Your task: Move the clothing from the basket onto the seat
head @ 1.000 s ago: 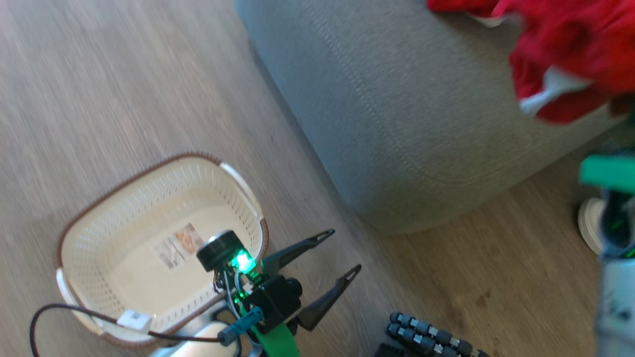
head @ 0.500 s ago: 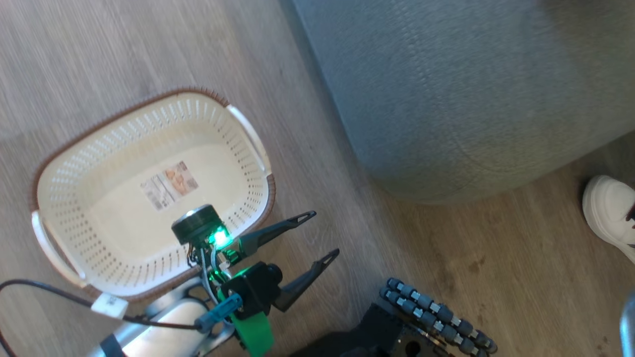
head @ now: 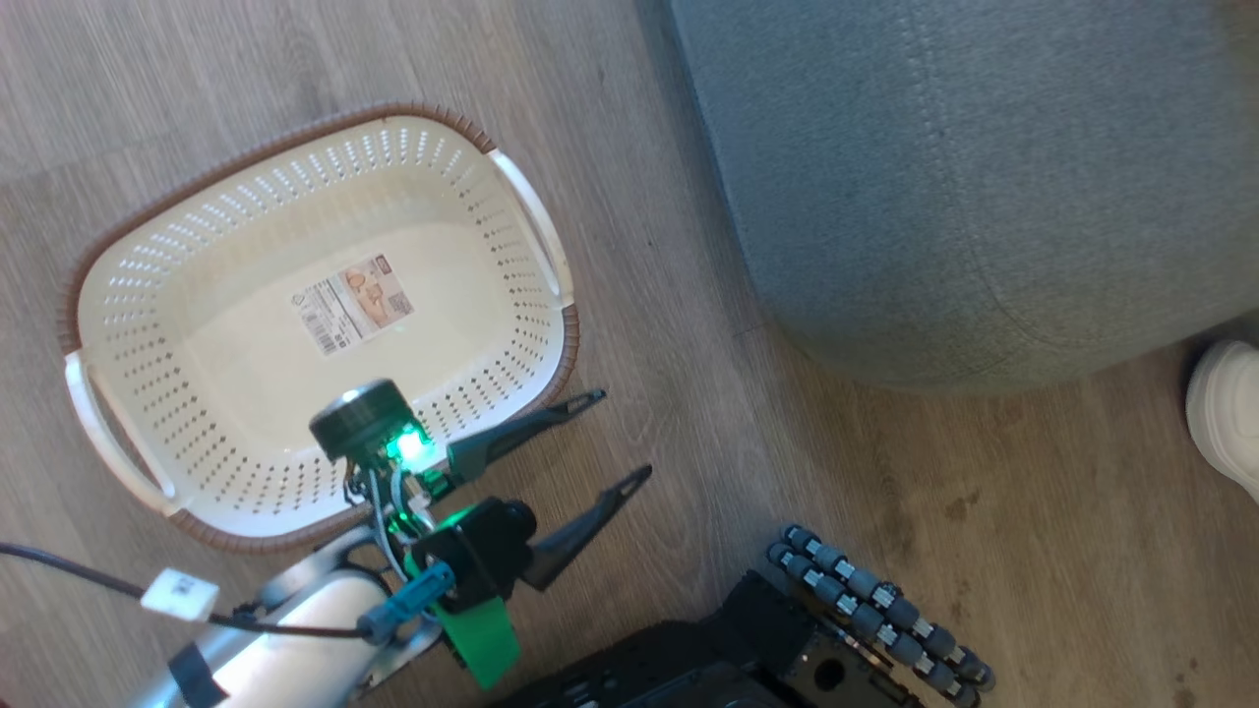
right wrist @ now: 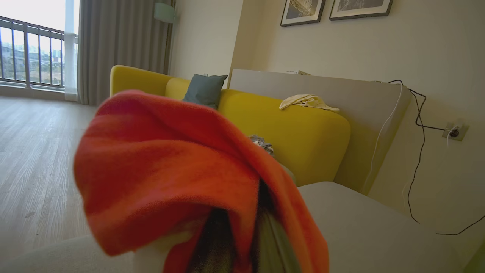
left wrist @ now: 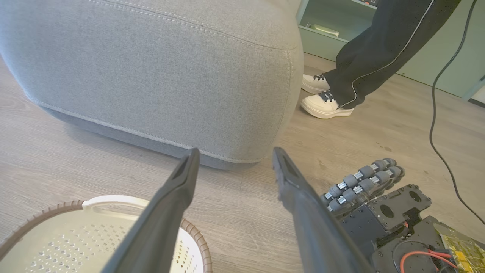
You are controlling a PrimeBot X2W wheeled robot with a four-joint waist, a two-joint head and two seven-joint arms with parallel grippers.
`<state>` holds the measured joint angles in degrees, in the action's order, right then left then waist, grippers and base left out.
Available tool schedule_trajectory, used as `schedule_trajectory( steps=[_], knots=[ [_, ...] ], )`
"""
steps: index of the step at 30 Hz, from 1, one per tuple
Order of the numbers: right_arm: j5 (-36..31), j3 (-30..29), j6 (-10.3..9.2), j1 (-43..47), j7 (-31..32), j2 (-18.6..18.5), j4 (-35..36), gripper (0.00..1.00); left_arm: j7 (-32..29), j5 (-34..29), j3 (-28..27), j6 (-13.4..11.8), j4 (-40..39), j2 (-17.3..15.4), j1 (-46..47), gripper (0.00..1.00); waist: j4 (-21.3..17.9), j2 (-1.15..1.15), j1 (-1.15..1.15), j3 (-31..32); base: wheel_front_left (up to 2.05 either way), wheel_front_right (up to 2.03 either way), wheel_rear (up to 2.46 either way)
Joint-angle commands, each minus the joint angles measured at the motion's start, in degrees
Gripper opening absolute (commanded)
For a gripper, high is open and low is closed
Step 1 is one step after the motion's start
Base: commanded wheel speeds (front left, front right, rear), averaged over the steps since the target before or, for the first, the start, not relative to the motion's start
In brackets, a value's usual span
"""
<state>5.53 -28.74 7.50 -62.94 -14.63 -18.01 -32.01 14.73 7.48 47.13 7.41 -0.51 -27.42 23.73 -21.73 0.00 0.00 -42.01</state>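
The basket [head: 128, 265] stands on the floor at the left, holding nothing but its label sticker [head: 354, 302]. My left gripper [head: 625, 434] hangs open just right of the basket's rim [left wrist: 197, 239], fingers spread and pointing at the seat [left wrist: 151, 72]. The grey-green seat [head: 964, 167] fills the upper right of the head view. In the right wrist view, red clothing [right wrist: 170, 167] drapes over my right gripper [right wrist: 242, 235], which is shut on it above the seat's pale cushion [right wrist: 379, 227]. The cloth hides the fingertips.
A person's white shoes [left wrist: 326, 106] and dark trouser legs [left wrist: 379, 41] stand at the seat's far corner; one shoe [head: 1225, 413] is at the head view's right edge. My base with grey rollers [head: 875, 610] sits low. A yellow sofa [right wrist: 295, 132] is behind the seat.
The head camera has swung toward the basket, so the red clothing and right arm have left its picture. My left gripper stays open beside the basket's rim.
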Motion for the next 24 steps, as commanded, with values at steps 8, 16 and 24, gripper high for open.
schedule_trajectory(
  steps=[8,16,24],
  knots=[
    [-6.8,-6.6,-0.01,-5.3,-0.1,-0.4,-8.5,0.0,0.3,-1.1,-3.0,0.1,-2.5,-0.9,0.9,1.0,1.2,0.0,0.0,-2.9,0.0,0.0,0.0],
    [-10.8,-9.6,-0.01,-7.6,0.0,0.5,-18.1,0.0,0.3,-1.3,-3.6,0.1,-2.8,-1.4,1.1,1.0,2.5,0.0,0.0,-4.9,0.0,0.0,0.0],
    [-11.9,-11.4,-0.01,-7.3,-0.2,1.1,-23.8,0.0,0.3,-1.8,-5.6,0.1,-3.0,-0.3,0.5,1.0,3.5,0.0,0.0,-5.8,0.0,0.0,0.0]
  ],
)
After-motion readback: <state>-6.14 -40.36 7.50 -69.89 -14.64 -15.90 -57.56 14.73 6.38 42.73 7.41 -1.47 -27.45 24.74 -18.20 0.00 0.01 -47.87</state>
